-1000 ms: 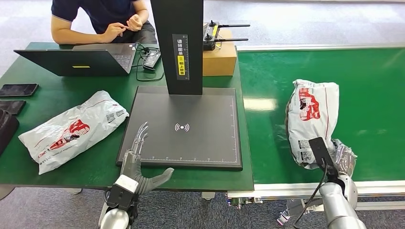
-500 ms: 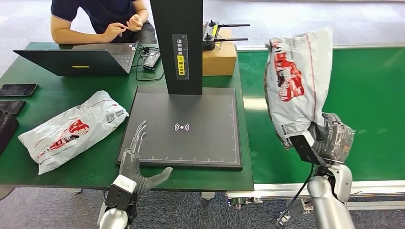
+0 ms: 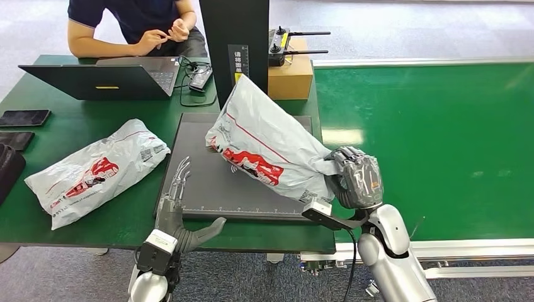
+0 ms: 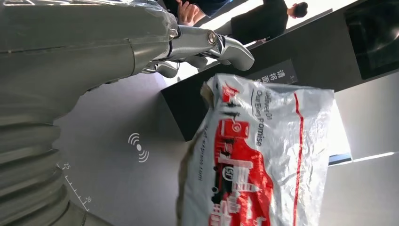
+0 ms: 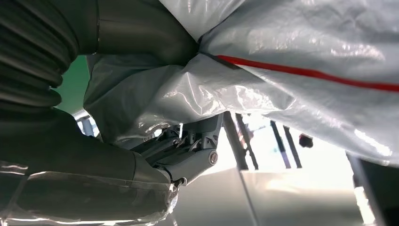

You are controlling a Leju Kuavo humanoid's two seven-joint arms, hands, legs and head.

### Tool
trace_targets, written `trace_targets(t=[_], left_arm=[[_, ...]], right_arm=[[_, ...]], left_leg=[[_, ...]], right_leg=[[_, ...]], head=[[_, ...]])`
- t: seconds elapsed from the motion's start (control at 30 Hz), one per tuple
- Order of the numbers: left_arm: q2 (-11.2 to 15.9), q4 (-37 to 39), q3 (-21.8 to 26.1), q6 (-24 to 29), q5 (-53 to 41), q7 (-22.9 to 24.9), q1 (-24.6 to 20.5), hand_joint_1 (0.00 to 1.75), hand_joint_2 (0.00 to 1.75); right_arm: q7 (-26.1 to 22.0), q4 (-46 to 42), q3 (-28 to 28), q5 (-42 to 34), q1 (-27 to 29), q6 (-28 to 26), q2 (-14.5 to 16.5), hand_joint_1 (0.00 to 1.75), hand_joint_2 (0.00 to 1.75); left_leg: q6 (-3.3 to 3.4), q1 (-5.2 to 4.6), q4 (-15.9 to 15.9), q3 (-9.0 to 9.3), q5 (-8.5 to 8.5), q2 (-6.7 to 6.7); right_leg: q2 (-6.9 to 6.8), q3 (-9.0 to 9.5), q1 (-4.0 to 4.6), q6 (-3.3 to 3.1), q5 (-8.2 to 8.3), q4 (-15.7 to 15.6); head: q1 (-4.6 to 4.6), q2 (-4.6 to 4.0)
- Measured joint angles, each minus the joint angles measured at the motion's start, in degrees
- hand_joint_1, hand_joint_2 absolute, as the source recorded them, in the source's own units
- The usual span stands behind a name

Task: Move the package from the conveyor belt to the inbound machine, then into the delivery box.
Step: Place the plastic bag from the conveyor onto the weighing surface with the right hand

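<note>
While the right hand (image 3: 356, 178) grips one end of the white bag (image 3: 267, 148), the bag hangs tilted over the right side of the dark scanner plate (image 3: 208, 182). Its far end is near the black post (image 3: 234, 38). The left hand (image 3: 179, 217) rests at the plate's near left corner with fingers spread and nothing in it. Another white bag (image 3: 94, 170) lies on the green table (image 3: 82, 116), left of the plate.

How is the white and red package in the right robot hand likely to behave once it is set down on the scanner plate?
The package is probably floppy: its plastic bunches and creases where the right robot hand grips it. It looks light, since a grip on one end holds it tilted above the scanner plate. The glossy film may slide, and it should slump flat rather than stand.
</note>
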Motion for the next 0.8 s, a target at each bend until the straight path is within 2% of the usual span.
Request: trace_targets(t=[0.2, 0.27, 0.37, 0.4, 0.43, 0.6, 0.8], left_arm=[[-0.1, 0.2, 0.0, -0.2, -0.1, -0.1, -0.4, 0.0, 1.75], [-0.1, 0.3, 0.0, -0.2, -0.1, -0.2, -0.6, 0.0, 1.75], [-0.1, 0.6, 0.0, -0.2, -0.1, -0.5, -0.9, 0.0, 1.75], [-0.1, 0.7, 0.0, -0.2, -0.1, -0.6, -1.0, 0.0, 1.75], [-0.1, 0.8, 0.0, -0.1, -0.1, -0.7, -1.1, 0.0, 1.75], [-0.1, 1.5, 0.0, 0.0, 0.0, -0.9, -1.5, 0.0, 1.75], [-0.1, 2.1, 0.0, 0.2, 0.0, -1.2, -1.8, 0.0, 1.75]], right_arm=[[-0.4, 7.7, 3.3, 1.2, -3.3, -1.0, 0.1, 1.4, 1.75], [-0.6, 11.9, 4.1, 1.5, -5.4, -2.0, 0.1, 1.27, 1.75], [-1.6, 19.8, 5.1, 1.1, -9.5, -3.7, 0.2, 0.33, 1.75], [-1.7, 22.6, 5.5, 1.3, -10.9, -4.5, 0.2, 0.07, 1.75], [-1.6, 25.3, 5.8, 1.5, -12.4, -5.2, 0.3, 0.0, 1.75], [-1.9, 36.9, 6.9, 0.8, -18.2, -6.7, 0.8, 0.0, 1.75], [-3.5, 45.4, 7.1, -1.6, -22.8, -7.1, 1.5, 0.0, 1.75]], left_leg=[[0.0, 0.0, 0.0, 0.0, 0.0, 0.01], [0.0, -0.01, 0.0, 0.0, 0.0, 0.02], [0.02, -0.01, 0.0, 0.01, 0.02, 0.02], [0.03, -0.01, 0.0, 0.01, 0.03, 0.01], [0.04, -0.01, 0.0, 0.01, 0.04, 0.01], [0.04, -0.01, 0.0, 0.0, 0.05, 0.0], [0.04, 0.0, 0.0, 0.01, 0.04, 0.01]], right_leg=[[0.02, 0.01, -0.01, 0.01, 0.0, 0.0], [0.02, 0.01, -0.01, 0.0, 0.01, 0.0], [0.01, 0.01, -0.01, 0.0, 0.02, 0.0], [0.01, 0.01, -0.01, 0.0, 0.03, 0.0], [0.0, 0.01, -0.01, 0.0, 0.03, 0.0], [0.0, 0.01, -0.01, -0.01, 0.03, 0.0], [0.01, 0.0, 0.0, -0.01, 0.02, 0.0]], head=[[0.0, 0.0], [0.0, 0.0], [0.01, 0.0], [0.0, 0.0], [0.0, 0.0], [-0.01, 0.0], [-0.01, 0.0]])
